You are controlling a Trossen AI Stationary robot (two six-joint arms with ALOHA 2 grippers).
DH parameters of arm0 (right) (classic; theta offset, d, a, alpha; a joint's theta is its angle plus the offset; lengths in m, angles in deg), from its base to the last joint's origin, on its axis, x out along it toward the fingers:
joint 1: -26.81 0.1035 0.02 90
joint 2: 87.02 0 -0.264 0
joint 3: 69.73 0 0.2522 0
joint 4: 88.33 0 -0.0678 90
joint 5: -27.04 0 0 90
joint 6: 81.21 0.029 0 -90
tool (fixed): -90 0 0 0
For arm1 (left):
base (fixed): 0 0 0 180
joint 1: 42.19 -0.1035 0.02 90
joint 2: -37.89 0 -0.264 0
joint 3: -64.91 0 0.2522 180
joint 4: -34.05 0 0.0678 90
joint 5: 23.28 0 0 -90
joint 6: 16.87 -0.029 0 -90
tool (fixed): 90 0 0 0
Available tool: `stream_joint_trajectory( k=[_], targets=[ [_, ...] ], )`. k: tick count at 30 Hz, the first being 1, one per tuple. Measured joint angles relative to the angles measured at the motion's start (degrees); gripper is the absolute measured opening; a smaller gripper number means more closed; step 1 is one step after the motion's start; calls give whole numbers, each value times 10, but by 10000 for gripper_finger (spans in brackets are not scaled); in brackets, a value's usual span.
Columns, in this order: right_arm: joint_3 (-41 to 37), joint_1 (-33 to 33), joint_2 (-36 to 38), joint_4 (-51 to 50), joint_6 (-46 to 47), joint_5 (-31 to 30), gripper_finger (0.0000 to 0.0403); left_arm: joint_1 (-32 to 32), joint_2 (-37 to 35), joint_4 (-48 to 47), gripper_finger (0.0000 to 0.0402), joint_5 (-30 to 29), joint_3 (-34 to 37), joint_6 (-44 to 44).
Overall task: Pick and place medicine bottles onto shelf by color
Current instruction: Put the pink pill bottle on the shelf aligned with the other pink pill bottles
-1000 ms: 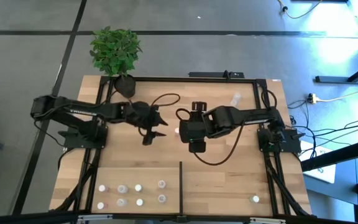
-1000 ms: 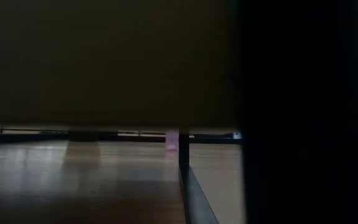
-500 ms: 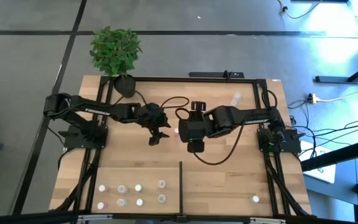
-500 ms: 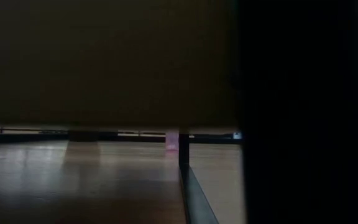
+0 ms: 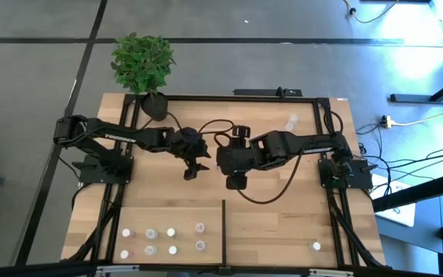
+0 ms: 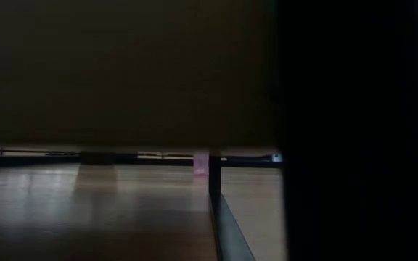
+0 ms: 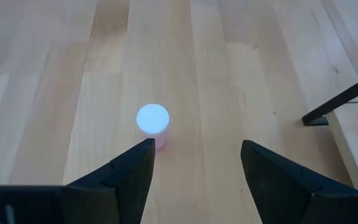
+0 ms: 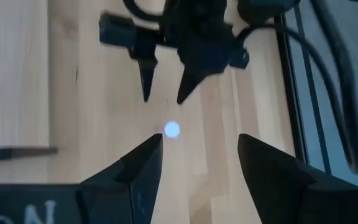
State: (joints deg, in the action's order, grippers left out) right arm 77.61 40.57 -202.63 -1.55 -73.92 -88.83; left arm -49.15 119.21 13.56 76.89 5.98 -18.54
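Note:
One medicine bottle (image 7: 152,119), white-topped with a pinkish body, stands upright on its base on the tabletop at mid-table. My left gripper (image 7: 196,149) (image 5: 198,168) hangs low just short of it, open, and the bottle is off the tip of one finger. My right gripper (image 8: 199,140) (image 5: 223,160) is open and hovers high over the same bottle (image 8: 172,129), hiding it in the high view. The low view shows the bottle (image 6: 201,163) far off. Several more bottles (image 5: 171,231) stand on the shelf (image 5: 268,223) left of its divider, and one (image 5: 316,246) stands on the right.
A black divider bar (image 5: 223,231) splits the shelf at the near edge. A potted plant (image 5: 144,65) stands at the far left corner. One clear bottle (image 5: 291,121) lies near the far right rail. Black cables (image 5: 206,123) loop across the table between the arms.
My left gripper has come down and moved toward the table's right, closer to the pinkish bottle, then stopped. My right gripper has tipped at the wrist and now covers the bottle in the high view. The bottle has not moved.

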Motion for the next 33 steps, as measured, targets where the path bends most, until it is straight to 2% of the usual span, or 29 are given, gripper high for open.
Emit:
stream_joint_trajectory(
  k=[16,33],
  targets=[
    [0,0,0,129,-2,0,210,0,0,-10,231,0,0,0],
    [0,0,0,157,-2,0,210,0,0,-14,231,-3,0,31]
  ],
)
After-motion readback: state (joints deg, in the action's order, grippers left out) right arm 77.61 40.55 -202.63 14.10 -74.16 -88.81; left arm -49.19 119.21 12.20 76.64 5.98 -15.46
